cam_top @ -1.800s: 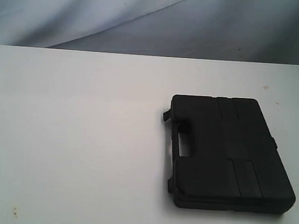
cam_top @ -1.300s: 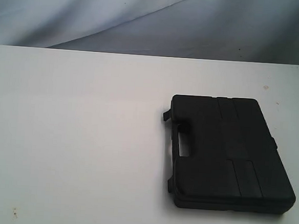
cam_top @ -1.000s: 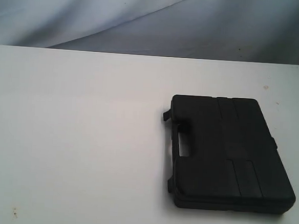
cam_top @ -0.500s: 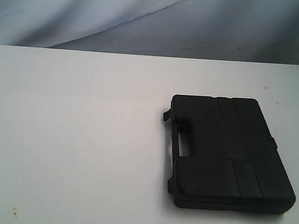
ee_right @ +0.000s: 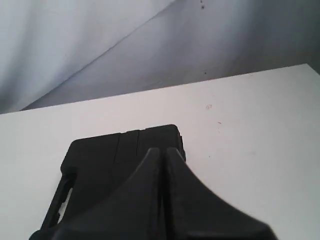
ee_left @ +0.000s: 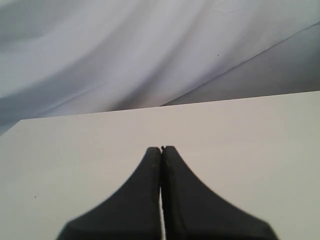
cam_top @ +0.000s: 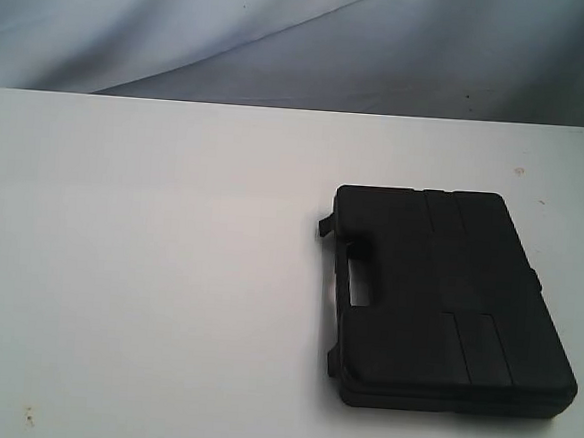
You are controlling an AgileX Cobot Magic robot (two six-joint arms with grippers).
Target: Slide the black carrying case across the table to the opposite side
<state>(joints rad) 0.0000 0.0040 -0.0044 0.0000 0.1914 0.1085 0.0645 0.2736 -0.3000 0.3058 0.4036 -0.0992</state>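
Note:
The flat black case (cam_top: 447, 300) lies on the right half of the white table (cam_top: 148, 269), its handle slot (cam_top: 358, 282) facing the table's middle. Neither arm shows in the exterior view. In the right wrist view my right gripper (ee_right: 163, 150) is shut and empty, its jaws pressed together, raised in front of the case (ee_right: 110, 160), which lies beyond and below the tips. In the left wrist view my left gripper (ee_left: 161, 149) is shut with nothing between its jaws, over bare table (ee_left: 260, 140); the case is out of that view.
Grey-blue draped cloth (cam_top: 285, 38) hangs behind the table's far edge (cam_top: 300, 109). A few small specks (cam_top: 28, 416) mark the tabletop near the front left corner.

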